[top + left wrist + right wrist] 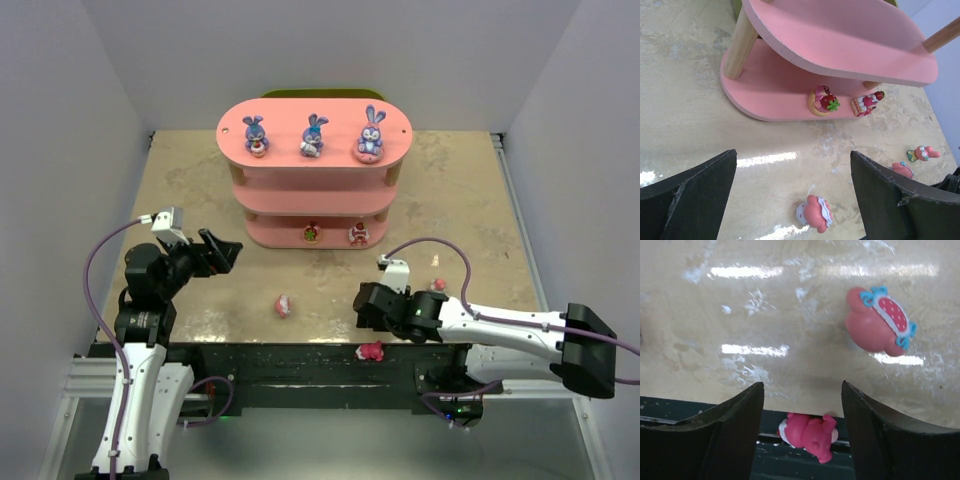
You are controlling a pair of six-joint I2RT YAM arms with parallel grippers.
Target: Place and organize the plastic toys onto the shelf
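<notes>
The pink three-tier shelf (314,170) stands at the back with three purple-blue bunnies (314,135) on its top board. Two small toys (312,234) sit on its bottom board (770,95). A pink-and-white toy (284,305) lies on the table, below my open, empty left gripper (794,155). My right gripper (802,405) is open above the table's near edge. A magenta toy (807,435) lies on the dark rail below that edge, showing between the fingers but untouched. A pink toy with a blue bow (880,322) lies just beyond the right gripper.
Another pink toy (437,285) lies on the table behind the right arm. The magenta toy (371,351) rests off the tabletop on the black front rail (300,360). White walls close in the left, right and back sides.
</notes>
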